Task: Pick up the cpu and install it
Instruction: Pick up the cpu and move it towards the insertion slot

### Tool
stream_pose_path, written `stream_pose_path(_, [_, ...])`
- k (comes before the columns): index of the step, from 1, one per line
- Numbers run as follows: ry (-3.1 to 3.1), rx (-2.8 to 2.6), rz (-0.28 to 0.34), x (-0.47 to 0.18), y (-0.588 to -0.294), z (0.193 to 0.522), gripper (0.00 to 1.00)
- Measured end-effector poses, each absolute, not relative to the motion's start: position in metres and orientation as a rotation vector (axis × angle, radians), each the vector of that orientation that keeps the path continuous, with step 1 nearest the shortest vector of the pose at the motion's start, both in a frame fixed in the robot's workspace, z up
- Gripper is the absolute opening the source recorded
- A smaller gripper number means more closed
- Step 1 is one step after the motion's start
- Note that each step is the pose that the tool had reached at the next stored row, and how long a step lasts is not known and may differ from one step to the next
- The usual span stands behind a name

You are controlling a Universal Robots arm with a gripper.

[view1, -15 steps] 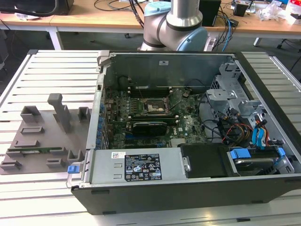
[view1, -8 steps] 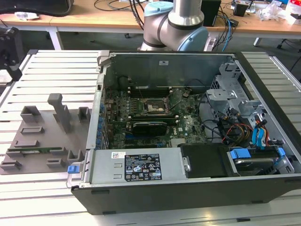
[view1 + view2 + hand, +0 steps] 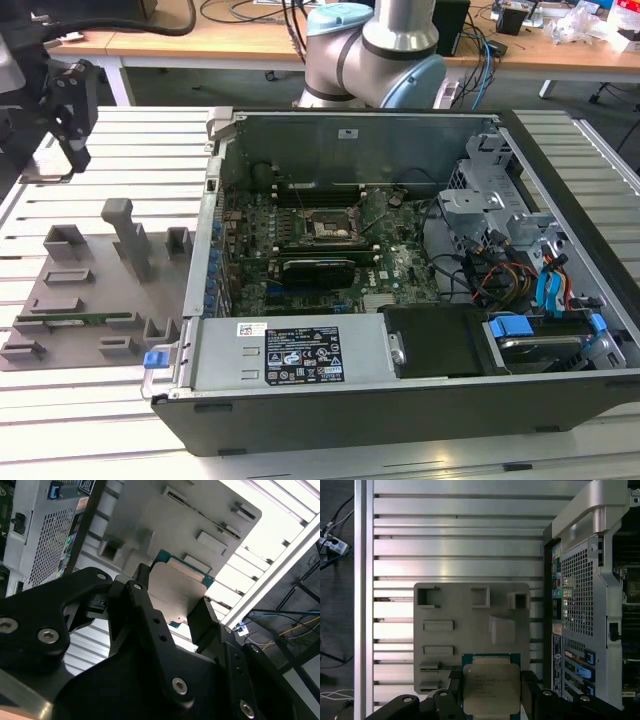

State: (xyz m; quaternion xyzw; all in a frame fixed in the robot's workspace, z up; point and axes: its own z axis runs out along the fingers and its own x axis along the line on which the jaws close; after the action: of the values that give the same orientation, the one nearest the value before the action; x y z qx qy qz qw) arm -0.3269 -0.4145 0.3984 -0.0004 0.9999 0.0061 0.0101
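The cpu (image 3: 491, 687), a flat square chip with a silvery top plate and a green edge, sits between my black fingers (image 3: 454, 692) in both wrist views. My gripper (image 3: 491, 700) is shut on it, one finger against each of two opposite sides. In the second wrist view the cpu (image 3: 176, 587) hangs well above the grey fixture tray (image 3: 165, 525). In the exterior view my gripper (image 3: 76, 135) hovers high over the slatted table at the far left. The open socket (image 3: 330, 228) lies in the middle of the motherboard inside the case.
The grey fixture tray (image 3: 100, 290) with raised blocks and slots lies on the slatted table, left of the open computer case (image 3: 400, 270). A black expansion card (image 3: 318, 268) lies just in front of the socket. The case's rear wall (image 3: 575, 605) stands beside the tray.
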Motion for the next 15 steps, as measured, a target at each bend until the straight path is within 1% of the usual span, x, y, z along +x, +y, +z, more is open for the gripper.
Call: stream_pose_path(15, [3.121, -0.001, 0.010, -0.260, -0.414, 0.398, 0.55])
